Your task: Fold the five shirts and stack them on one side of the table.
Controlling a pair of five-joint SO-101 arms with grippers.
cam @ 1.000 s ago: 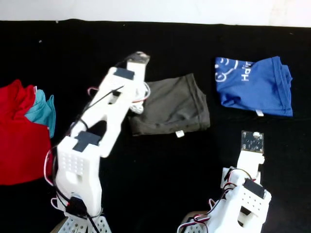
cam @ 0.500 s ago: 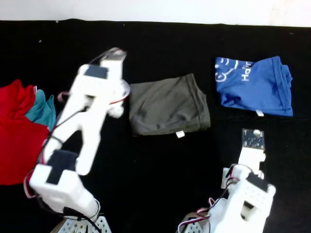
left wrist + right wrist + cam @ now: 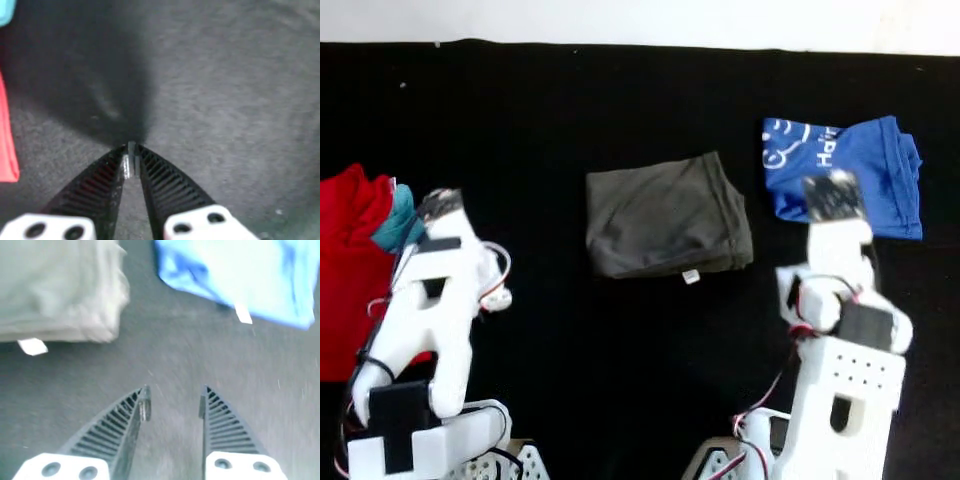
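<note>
A folded grey shirt (image 3: 665,217) lies mid-table, with a folded blue shirt (image 3: 845,175) to its right. A crumpled red shirt (image 3: 355,270) and a teal shirt (image 3: 398,222) sit at the left edge. The left arm's gripper (image 3: 438,205) is beside the teal shirt; in its wrist view the left gripper (image 3: 131,152) is shut on nothing over bare black cloth, with teal (image 3: 6,9) and red (image 3: 6,145) at the frame's side. The right gripper (image 3: 173,402) is open above the black cloth, just short of the grey shirt (image 3: 57,287) and blue shirt (image 3: 235,275). The right arm's tip (image 3: 832,200) overlaps the blue shirt's near edge.
A black cloth (image 3: 650,100) covers the table up to a white wall strip (image 3: 640,20) at the back. Both arm bases (image 3: 430,440) stand at the near edge. Bare cloth lies between the grey shirt and the arms.
The left arm swung from the grey shirt's left edge over to the red and teal shirts. The right arm extended forward from the near edge to the blue shirt's near edge.
</note>
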